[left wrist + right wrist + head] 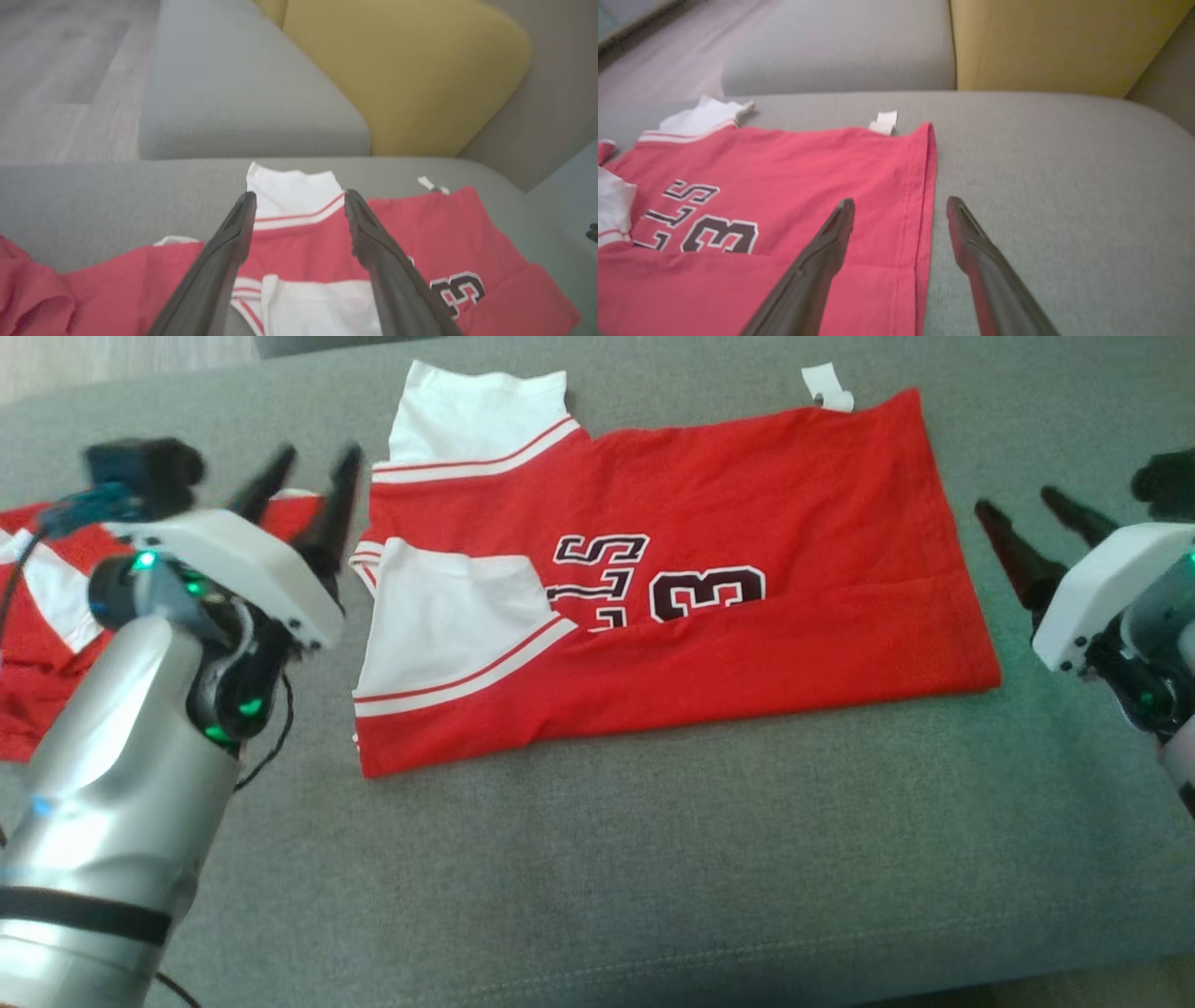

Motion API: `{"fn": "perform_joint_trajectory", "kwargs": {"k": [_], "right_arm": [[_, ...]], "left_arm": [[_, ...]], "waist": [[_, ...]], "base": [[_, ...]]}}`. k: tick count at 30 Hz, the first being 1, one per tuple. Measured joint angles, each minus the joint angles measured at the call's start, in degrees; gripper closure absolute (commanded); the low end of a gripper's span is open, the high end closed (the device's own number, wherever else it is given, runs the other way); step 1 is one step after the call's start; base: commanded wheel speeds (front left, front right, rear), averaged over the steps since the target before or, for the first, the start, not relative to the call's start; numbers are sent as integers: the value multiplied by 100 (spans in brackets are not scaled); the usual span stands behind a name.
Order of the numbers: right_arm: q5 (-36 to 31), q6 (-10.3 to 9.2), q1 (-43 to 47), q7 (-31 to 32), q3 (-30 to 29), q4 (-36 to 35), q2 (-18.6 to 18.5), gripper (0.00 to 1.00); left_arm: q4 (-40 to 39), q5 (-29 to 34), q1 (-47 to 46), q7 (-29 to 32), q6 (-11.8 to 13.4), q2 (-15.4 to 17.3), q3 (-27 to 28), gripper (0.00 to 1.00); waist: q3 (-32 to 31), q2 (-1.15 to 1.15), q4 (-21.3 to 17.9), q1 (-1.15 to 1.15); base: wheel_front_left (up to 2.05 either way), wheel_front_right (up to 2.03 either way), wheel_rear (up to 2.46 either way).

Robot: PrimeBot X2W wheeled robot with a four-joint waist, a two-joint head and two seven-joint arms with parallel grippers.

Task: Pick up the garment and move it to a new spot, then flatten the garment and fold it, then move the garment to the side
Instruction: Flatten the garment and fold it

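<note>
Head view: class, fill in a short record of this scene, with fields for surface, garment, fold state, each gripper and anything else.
surface: grey sofa seat
garment: red jersey with white sleeves, lying flat
fold state: near long edge folded up over part of the print
left gripper: open, empty, by the sleeve end
right gripper: open, empty, beyond the hem
other: second red and white garment at far left

red jersey point(822, 163), letters "LLS" point(677, 205), number "3" point(720, 234)

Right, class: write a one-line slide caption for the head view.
Partly folded red jersey lies on the grey cushion, flanked by the open left claw and open right claw.
</note>
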Motion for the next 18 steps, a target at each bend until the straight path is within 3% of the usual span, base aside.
{"fn": "perform_joint_trajectory", "kwargs": {"k": [1,4,8,13,18], "right_arm": [[-15,0,8,-489,-55,12,27,0],[15,0,36,-1307,-287,11,130,0],[-115,0,367,-2184,-523,-187,264,0],[-793,0,972,-2369,-1112,-531,509,0],[-1954,0,2018,-2388,-2405,-1615,1191,0]], "left_arm": [[9,-3,-4,-479,88,-101,203,0],[-71,-59,21,-1168,236,-253,517,0],[-504,-78,425,-1562,424,-446,877,0],[-1361,235,1341,-1584,522,-739,1376,0],[-2286,1046,2551,-1626,571,-1371,2084,0]], "waist": [[-71,0,2,0],[-192,0,14,0],[-384,0,48,0],[-572,0,83,0],[-701,0,87,0]], "base": [[0,0,0],[0,0,0],[0,0,0],[0,0,0],[0,0,0]]}}
